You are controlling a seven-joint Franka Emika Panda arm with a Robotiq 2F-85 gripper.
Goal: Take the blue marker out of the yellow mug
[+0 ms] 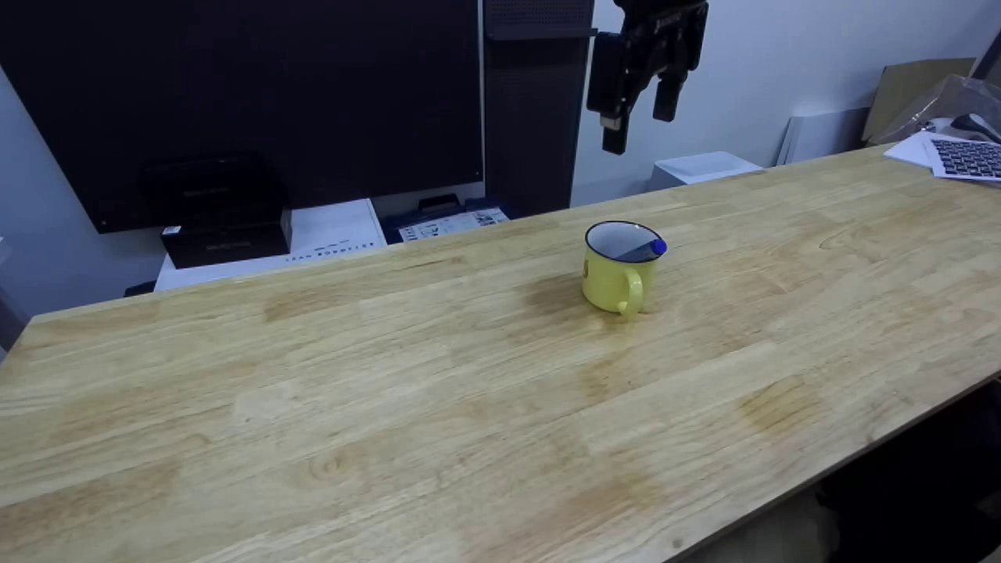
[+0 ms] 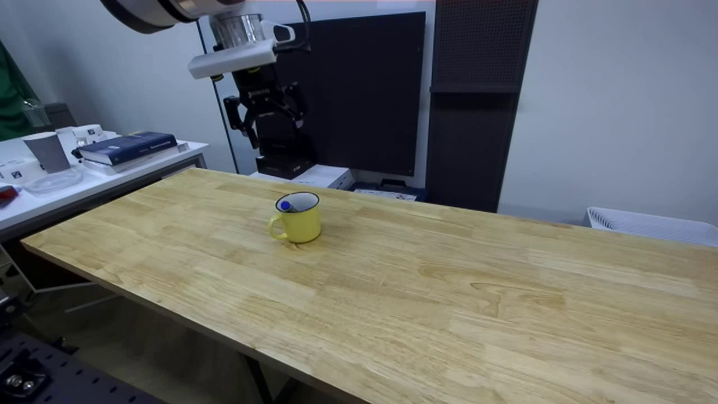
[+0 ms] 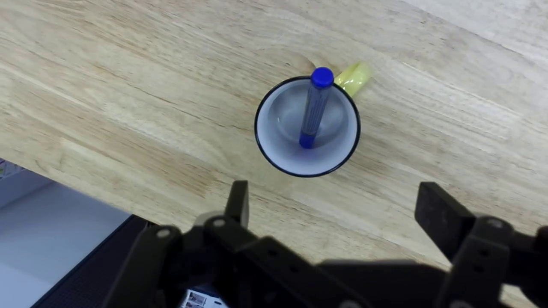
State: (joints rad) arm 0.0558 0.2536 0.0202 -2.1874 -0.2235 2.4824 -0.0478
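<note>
Blue marker (image 3: 316, 109) leans inside the yellow mug (image 1: 604, 281), the empty jaws spread wide, higher up.

One black gripper (image 3: 334, 205) is counted, and on it two dark fingers (image 3: 441, 216). Below the jaws, one pale wooden tabletop (image 1: 391, 407) is shown. On it is set one round, dark-rimmed yellow mug (image 1: 610, 277) with one yellow handle (image 3: 355, 79); inside the mug, one slim blue marker (image 3: 316, 109) with two blue ends is counted. Behind the jaws in an exterior view, one flat black board (image 2: 364, 112) is seen. Well to one side of the jaws, one dark blue book (image 2: 129, 147) and one grey tapered cup (image 2: 47, 151) are counted; to the opposite side, one white slatted basket (image 2: 650, 225).
</note>
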